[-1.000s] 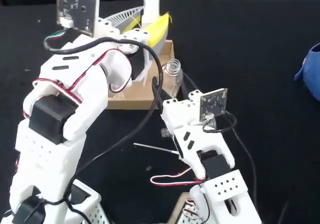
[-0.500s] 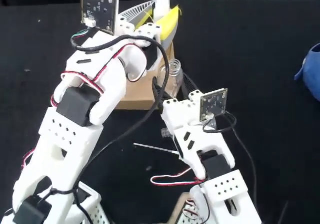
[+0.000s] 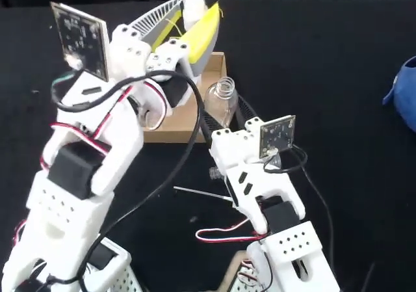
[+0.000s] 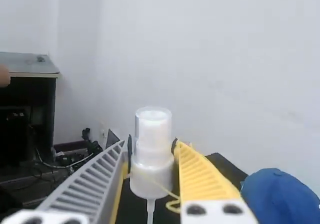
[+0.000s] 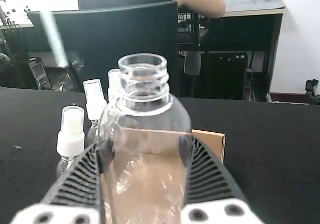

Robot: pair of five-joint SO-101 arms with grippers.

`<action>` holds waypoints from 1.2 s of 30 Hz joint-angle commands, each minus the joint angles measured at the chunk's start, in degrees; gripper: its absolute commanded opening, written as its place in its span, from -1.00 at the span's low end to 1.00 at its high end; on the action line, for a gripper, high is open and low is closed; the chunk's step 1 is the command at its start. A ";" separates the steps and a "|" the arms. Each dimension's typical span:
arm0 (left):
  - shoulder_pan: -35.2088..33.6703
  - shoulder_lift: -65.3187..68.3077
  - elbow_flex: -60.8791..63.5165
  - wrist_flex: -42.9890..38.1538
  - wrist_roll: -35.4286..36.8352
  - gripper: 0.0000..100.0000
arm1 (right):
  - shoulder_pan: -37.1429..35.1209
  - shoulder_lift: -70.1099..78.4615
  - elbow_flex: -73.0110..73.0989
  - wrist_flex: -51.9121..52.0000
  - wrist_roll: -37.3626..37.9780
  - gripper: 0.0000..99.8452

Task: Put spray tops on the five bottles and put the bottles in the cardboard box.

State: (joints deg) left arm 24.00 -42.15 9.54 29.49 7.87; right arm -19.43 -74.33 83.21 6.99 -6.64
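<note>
Two claws loaded, I see: left claw (image 4: 151,151) clamped on a spray top (image 4: 152,126), right claw (image 5: 145,146) gripping an uncapped clear bottle (image 5: 142,99) upright just beside the cardboard box (image 3: 170,124).

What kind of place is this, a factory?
Likely an office or lab workroom, not a factory: a black-covered table, a dark office chair behind it, and a desk farther back.

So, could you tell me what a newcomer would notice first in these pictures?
The left claw holds a white spray top high up near the cardboard box. Close by the box, the right claw grips an open clear bottle upright, its threaded neck bare.
</note>
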 commanded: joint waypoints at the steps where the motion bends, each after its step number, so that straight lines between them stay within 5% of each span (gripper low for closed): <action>1: 0.84 -3.25 5.14 -11.08 0.70 -0.94 | -0.79 -1.54 -1.10 0.44 0.09 -0.97; 8: 4.26 -9.49 19.82 -30.86 0.70 -0.94 | -0.79 -1.54 -1.10 0.44 0.09 -0.97; 20: 8.57 -11.08 14.90 -17.23 0.18 -0.94 | -0.79 -1.54 -1.10 0.44 0.09 -0.97; 28: 5.76 -2.11 10.68 -17.14 0.62 -0.94 | -0.79 -1.54 -0.84 0.26 0.09 -0.97; 36: 5.58 -8.88 11.03 -16.70 0.62 -0.94 | -0.79 -1.54 -0.66 0.18 0.09 -0.97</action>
State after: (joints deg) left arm 30.33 -46.81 23.87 12.26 7.87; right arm -19.43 -74.33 83.21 6.99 -6.64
